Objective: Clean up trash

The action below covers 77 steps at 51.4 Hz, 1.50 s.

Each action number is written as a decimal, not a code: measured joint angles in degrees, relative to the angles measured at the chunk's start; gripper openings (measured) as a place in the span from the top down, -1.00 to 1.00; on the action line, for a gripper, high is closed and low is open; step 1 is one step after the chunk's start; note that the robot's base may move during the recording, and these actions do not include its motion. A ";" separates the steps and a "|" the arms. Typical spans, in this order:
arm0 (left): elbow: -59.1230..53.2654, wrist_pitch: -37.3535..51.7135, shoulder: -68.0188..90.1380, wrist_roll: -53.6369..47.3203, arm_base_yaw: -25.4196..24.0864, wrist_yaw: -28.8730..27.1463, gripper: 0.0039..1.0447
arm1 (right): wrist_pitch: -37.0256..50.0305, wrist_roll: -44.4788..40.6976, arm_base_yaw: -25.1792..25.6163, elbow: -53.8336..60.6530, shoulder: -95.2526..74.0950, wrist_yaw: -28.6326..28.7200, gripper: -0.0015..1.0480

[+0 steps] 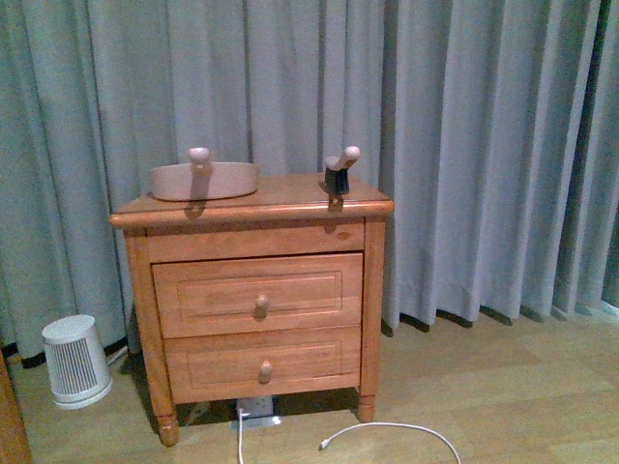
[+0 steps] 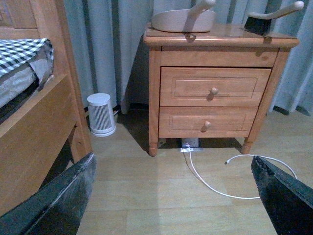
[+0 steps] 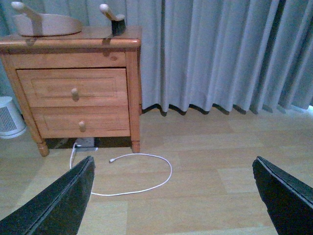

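No wad of tissue paper shows in any view; the trash is out of view. A pinkish-beige dustpan (image 1: 203, 180) lies on top of the wooden nightstand (image 1: 253, 290). A small brush (image 1: 338, 172) with a pale handle and black bristles stands on the nightstand's right side. Both also show in the left wrist view, the dustpan (image 2: 183, 19) and the brush (image 2: 266, 18), and in the right wrist view, the dustpan (image 3: 46, 23) and the brush (image 3: 115, 20). My left gripper (image 2: 173, 196) is open and empty above the floor. My right gripper (image 3: 173, 196) is open and empty above the floor. Neither arm shows in the front view.
A white cable (image 1: 392, 435) lies looped on the wooden floor in front of the nightstand, running from a power strip (image 1: 256, 414) under it. A small white heater (image 1: 75, 361) stands left of the nightstand. A wooden bed frame (image 2: 34, 127) is further left. Grey curtains (image 1: 484, 145) hang behind.
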<state>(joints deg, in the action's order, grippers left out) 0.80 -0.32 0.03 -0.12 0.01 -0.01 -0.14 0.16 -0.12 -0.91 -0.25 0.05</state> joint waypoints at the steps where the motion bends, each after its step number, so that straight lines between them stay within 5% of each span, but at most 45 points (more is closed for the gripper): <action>1: 0.00 0.00 0.00 0.00 -0.02 0.00 -0.86 | 0.00 0.00 0.00 0.00 0.00 0.00 -0.86; 77: 0.00 0.00 0.00 0.00 0.00 0.00 -0.86 | 0.00 0.00 0.00 0.00 0.00 0.00 -0.86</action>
<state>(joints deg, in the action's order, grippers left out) 0.80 -0.32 0.03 -0.12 0.01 -0.01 -0.14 0.16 -0.12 -0.91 -0.25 0.05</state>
